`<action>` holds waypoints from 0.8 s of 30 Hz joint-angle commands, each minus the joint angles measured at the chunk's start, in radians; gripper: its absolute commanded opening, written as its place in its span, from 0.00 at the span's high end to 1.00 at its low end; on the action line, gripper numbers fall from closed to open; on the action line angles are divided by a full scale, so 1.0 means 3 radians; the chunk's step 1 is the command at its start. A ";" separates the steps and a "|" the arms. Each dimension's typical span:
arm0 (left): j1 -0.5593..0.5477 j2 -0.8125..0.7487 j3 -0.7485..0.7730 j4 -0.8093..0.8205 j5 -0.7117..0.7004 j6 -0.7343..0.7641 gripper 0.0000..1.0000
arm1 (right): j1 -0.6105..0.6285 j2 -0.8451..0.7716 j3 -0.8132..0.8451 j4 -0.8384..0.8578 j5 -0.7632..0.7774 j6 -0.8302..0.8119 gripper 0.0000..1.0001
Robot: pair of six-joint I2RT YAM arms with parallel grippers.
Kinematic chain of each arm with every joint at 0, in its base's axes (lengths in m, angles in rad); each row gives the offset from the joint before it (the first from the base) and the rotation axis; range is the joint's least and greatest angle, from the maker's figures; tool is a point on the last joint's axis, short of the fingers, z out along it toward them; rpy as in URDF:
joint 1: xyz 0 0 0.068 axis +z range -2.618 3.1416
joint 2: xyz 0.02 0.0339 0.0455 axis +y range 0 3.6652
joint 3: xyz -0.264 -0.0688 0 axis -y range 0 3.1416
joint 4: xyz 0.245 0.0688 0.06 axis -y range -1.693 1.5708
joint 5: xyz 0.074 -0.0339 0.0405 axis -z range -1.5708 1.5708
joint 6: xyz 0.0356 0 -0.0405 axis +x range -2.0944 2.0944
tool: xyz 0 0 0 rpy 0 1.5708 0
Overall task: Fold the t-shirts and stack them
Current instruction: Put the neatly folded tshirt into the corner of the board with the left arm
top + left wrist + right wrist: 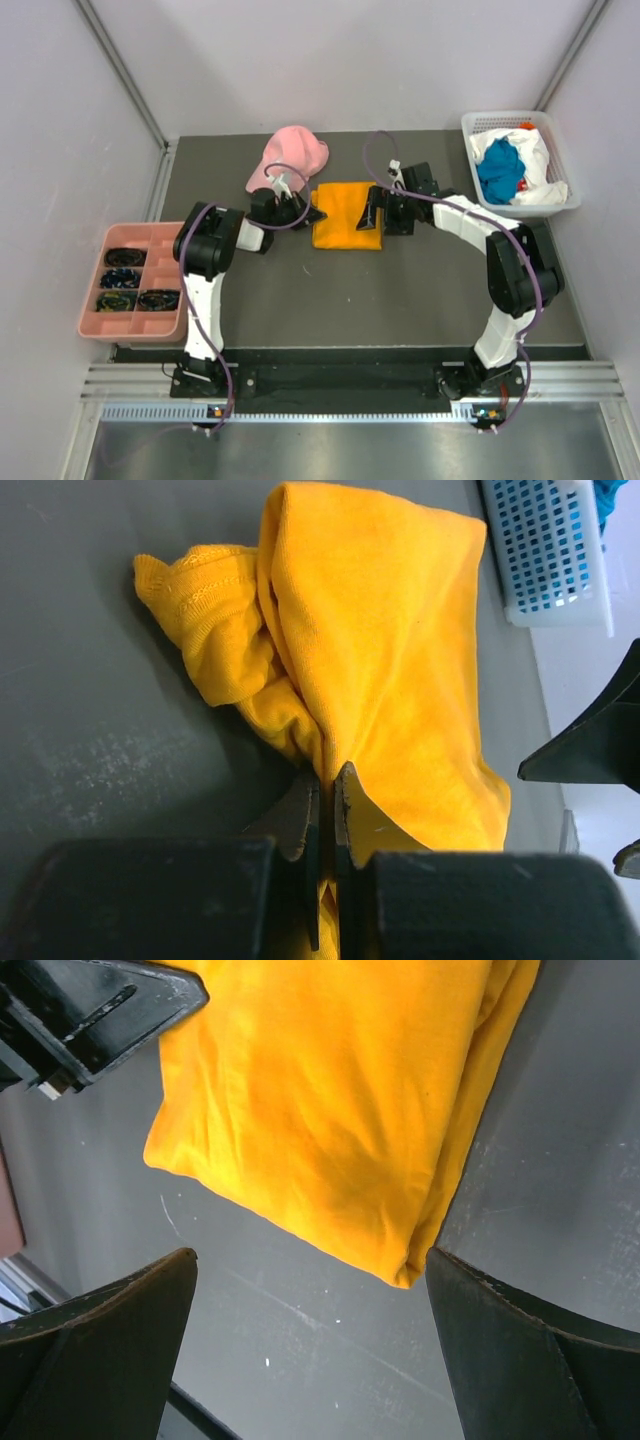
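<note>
Left claw [326,788] pinches the folded orange shirt [380,650]; right claw [310,1260] gapes empty. The teal shirt [499,172] and white shirt [537,152] wait in the basket [478,123].

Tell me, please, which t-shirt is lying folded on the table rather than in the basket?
The orange-yellow t-shirt, folded on the dark table. The teal-blue t-shirt and white t-shirt lie crumpled in the white basket at far right.

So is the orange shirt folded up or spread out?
Folded: the shirt lies as a small, layered rectangle.
</note>
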 commanded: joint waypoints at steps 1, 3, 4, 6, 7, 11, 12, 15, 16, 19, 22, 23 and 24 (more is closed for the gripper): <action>-0.0100 -0.0281 -0.0039 -0.1145 -0.0243 0.0598 1.00 | 0.0034 -0.0091 -0.0083 0.0128 -0.0014 0.0002 0.03; -0.0105 -0.0521 -0.0008 -0.1764 -0.0590 0.0829 1.00 | 0.0034 -0.0070 -0.0108 0.0184 -0.0054 0.0013 0.03; -0.0105 -0.0599 0.0033 -0.1943 -0.0708 0.1028 1.00 | 0.0034 -0.0055 -0.0119 0.0189 -0.0070 0.0013 0.03; -0.0105 -0.0823 0.0038 -0.2297 -0.1014 0.1183 1.00 | 0.0034 -0.0014 -0.0134 0.0199 -0.0106 0.0023 0.03; -0.0100 -0.0885 0.0053 -0.2379 -0.1077 0.1295 1.00 | 0.0034 -0.0014 -0.0159 0.0230 -0.0116 0.0028 0.03; -0.0105 -0.1075 0.0145 -0.2645 -0.1266 0.1439 1.00 | 0.0034 -0.0014 -0.0231 0.0286 -0.0152 0.0043 0.03; -0.0100 -0.1105 0.0176 -0.2686 -0.1256 0.1444 1.00 | 0.0029 -0.0019 -0.0241 0.0297 -0.0152 0.0048 0.03; -0.0105 -0.1131 0.0324 -0.2763 -0.1195 0.1429 1.00 | 0.0034 -0.0024 -0.0287 0.0312 -0.0162 0.0043 0.03; -0.0115 -0.1136 0.0421 -0.2824 -0.1175 0.1449 1.00 | 0.0029 -0.0034 -0.0308 0.0307 -0.0162 0.0043 0.03; -0.0136 -0.1197 0.0625 -0.3084 -0.1246 0.1566 1.00 | 0.0034 -0.0040 -0.0333 0.0327 -0.0167 0.0043 0.03; -0.0136 -0.1305 0.0789 -0.3258 -0.1333 0.1684 1.00 | 0.0034 -0.0024 -0.0349 0.0337 -0.0177 0.0038 0.03; -0.0136 -0.1330 0.0830 -0.3360 -0.1379 0.1715 1.00 | 0.0034 -0.0024 -0.0349 0.0338 -0.0188 0.0043 0.03; -0.0136 -0.1381 0.0907 -0.3422 -0.1414 0.1746 1.00 | 0.0034 -0.0014 -0.0349 0.0348 -0.0198 0.0038 0.03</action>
